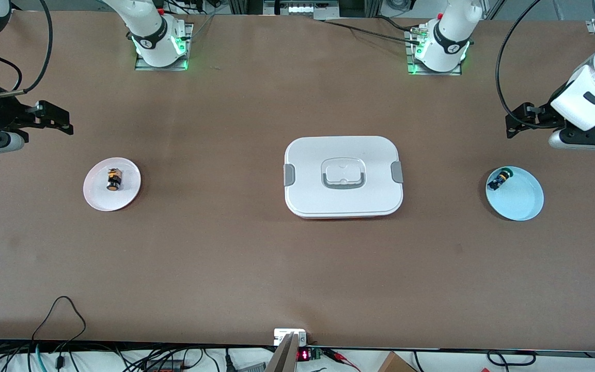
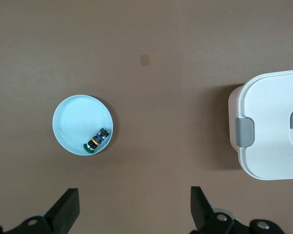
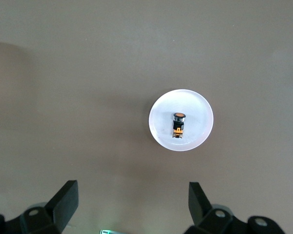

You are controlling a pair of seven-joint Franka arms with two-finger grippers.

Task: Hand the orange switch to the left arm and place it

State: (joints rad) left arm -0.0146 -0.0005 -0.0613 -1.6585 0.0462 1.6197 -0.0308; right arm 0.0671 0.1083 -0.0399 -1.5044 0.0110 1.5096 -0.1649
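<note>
- I note the box (image 1: pixel 343 176) at mid-tabletop (image 1: pixel 225 268), lid clipped on.
- The orange switch (image 1: pixel 113 179) lies on its side on a pale pink plate (image 1: pixel 98 199) toward the right arm's end.
- A green-capped switch (image 1: pixel 499 180) lies in a blue plate (image 1: pixel 522 201) toward the left arm's end.
- Right claw (image 3: pixel 129 202) hangs spread wide, empty, above bare tabletop near the pink plate.
- Left claw (image 2: pixel 135 209) likewise wide, empty, near the blue plate.

two plates (image 1: pixel 96 199) (image 1: pixel 527 204), two switches (image 1: pixel 113 179) (image 1: pixel 499 180), one box (image 1: pixel 343 199), two arms (image 1: pixel 145 26) (image 1: pixel 452 31).

Robotics lab: two large white robot arms (image 1: pixel 153 31) bolted w/ metal base plates to brown table (image 1: pixel 297 268), cables (image 1: pixel 60 320) along edge.
</note>
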